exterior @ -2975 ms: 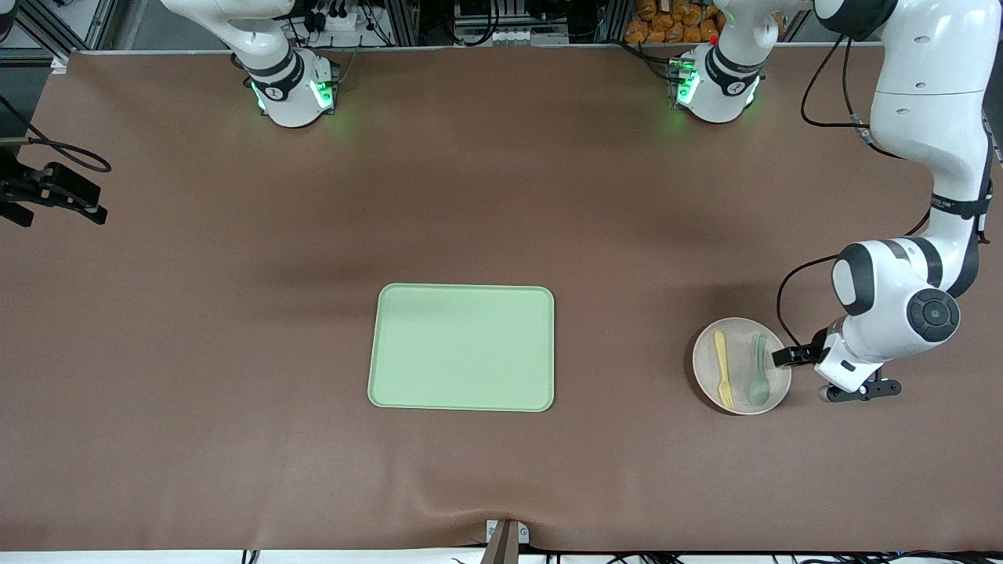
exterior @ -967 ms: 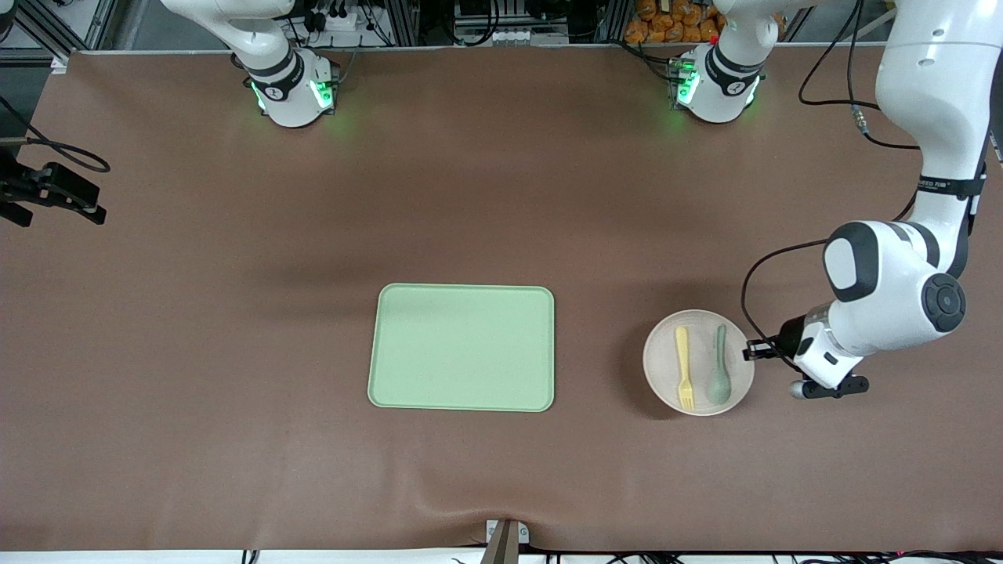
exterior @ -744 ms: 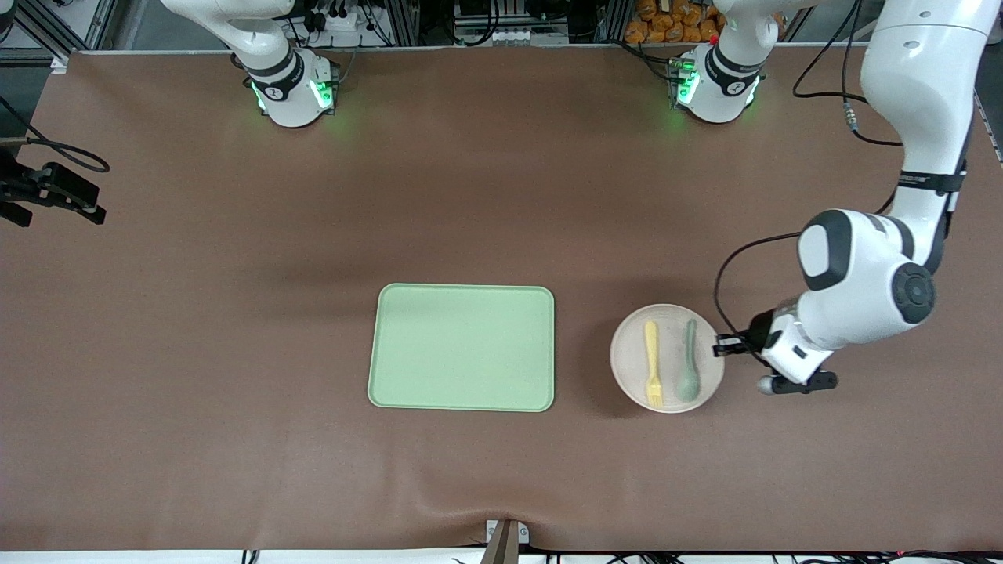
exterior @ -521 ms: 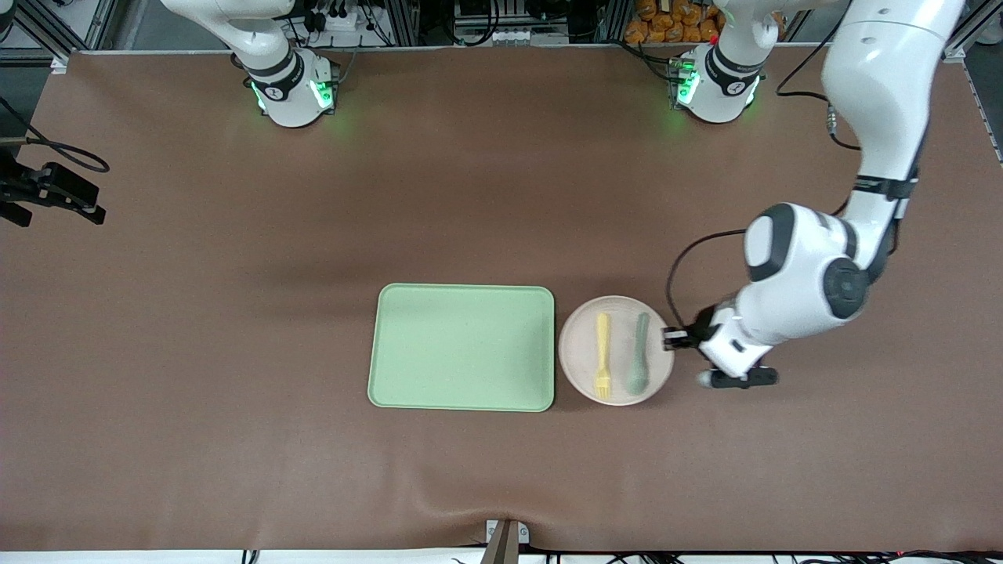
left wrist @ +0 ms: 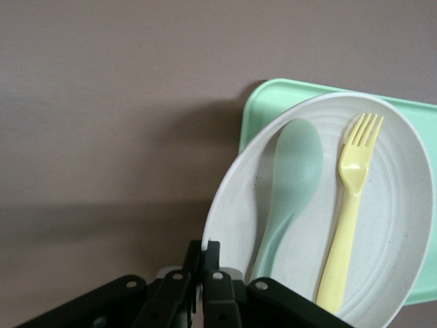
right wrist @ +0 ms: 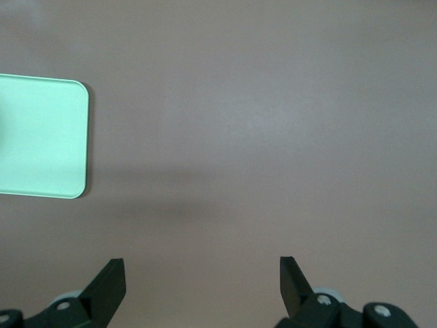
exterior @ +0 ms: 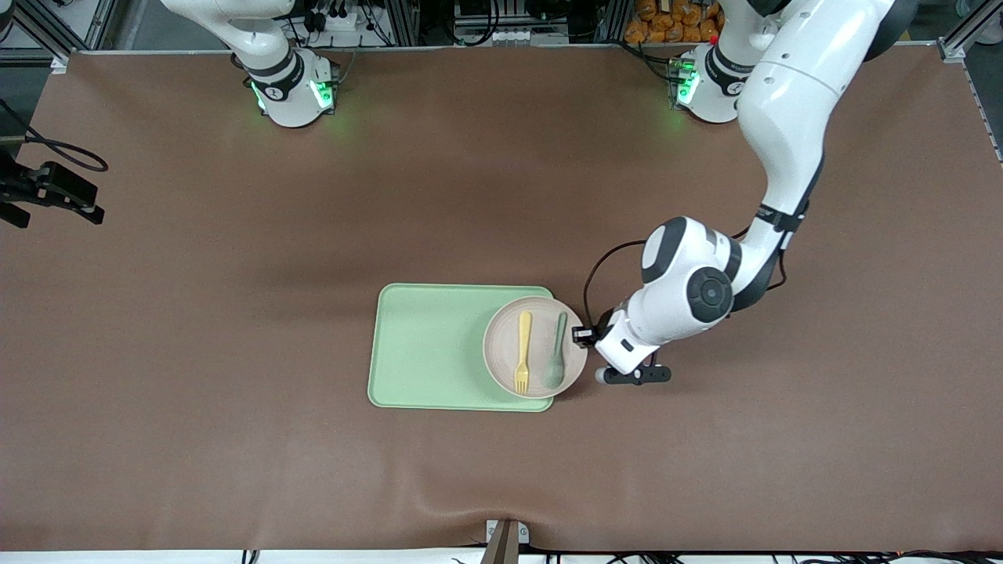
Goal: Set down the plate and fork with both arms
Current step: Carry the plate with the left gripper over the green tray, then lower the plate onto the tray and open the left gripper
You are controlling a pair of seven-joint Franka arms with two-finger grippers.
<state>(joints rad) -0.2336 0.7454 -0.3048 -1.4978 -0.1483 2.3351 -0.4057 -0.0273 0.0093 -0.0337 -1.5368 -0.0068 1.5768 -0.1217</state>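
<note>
The left arm reaches down, its left gripper (exterior: 581, 335) pinching the plate (exterior: 501, 352) rim above the green tray (exterior: 427, 348). The fork (exterior: 523, 352) lies on the plate beside a spoon (exterior: 557, 351). The right gripper (right wrist: 201, 280) waits, fingers spread wide, over bare table.

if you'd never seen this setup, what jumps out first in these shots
The left arm's claw is shut on the rim of the plate, holding it over the end of the green tray toward the left arm. On the plate lie the fork and a grey-green spoon side by side. The right claw waits open over bare brown table.
</note>
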